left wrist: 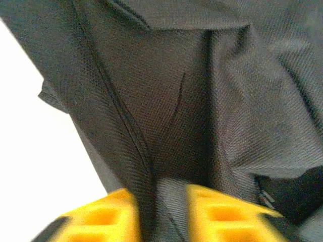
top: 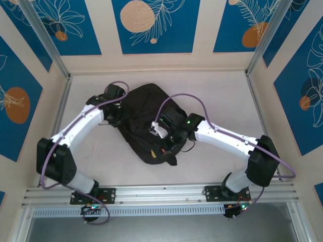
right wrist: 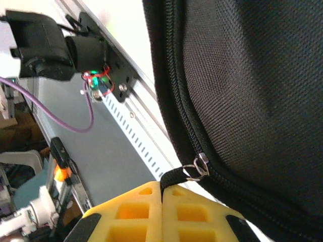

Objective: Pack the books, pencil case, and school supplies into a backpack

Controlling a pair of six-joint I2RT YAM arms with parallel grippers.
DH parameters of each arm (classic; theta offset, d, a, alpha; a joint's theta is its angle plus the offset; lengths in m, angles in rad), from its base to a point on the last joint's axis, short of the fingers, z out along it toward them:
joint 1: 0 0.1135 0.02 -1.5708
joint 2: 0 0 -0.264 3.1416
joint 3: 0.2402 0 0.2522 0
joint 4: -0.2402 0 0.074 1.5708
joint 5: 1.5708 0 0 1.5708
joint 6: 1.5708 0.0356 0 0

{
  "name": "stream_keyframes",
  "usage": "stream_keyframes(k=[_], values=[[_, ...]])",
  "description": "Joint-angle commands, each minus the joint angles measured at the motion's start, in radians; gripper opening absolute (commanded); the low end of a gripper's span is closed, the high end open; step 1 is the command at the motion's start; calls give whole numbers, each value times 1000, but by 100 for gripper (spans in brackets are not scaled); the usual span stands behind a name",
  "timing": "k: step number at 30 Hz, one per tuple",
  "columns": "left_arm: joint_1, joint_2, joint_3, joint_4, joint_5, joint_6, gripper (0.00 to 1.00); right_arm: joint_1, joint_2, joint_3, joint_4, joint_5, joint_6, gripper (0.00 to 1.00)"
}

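Observation:
The black backpack [top: 144, 108] lies in the middle of the table. My left gripper [top: 117, 117] is at its left edge. In the left wrist view its yellow fingers [left wrist: 101, 217] stand apart, the left gripper [left wrist: 161, 212] open with a fold of backpack fabric [left wrist: 202, 101] lying in the gap. My right gripper [top: 159, 147] is at the bag's near end. It [right wrist: 162, 184] is shut on the black zip pull strap [right wrist: 174, 177], which hangs from the metal slider [right wrist: 200, 164] on the backpack [right wrist: 252, 75]. The books, pencil case and school supplies are hidden.
The white table [top: 217, 96] is walled by patterned panels on three sides. An aluminium rail [top: 161, 194] runs along the near edge, with both arm bases on it. In the right wrist view the slotted rail [right wrist: 136, 126] and the left arm's base [right wrist: 45, 45] lie beyond the bag.

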Motion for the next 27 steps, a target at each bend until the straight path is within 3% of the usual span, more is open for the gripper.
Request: stream_keyframes(k=[1, 5, 8, 12, 16, 27], values=[[11, 25, 80, 37, 104, 21, 47, -7, 26, 41, 114, -56, 81, 0], [12, -59, 22, 19, 94, 5, 57, -32, 51, 24, 194, -33, 155, 0], [14, -148, -80, 6, 128, -45, 57, -37, 59, -4, 260, -60, 192, 0], [9, -295, -256, 70, 287, -177, 57, -37, 70, -16, 291, -78, 203, 0], [6, -421, -355, 69, 279, -249, 57, -39, 72, -25, 301, -77, 203, 0], [2, -407, -484, 202, 326, -321, 48, -37, 66, -48, 333, -100, 219, 0]])
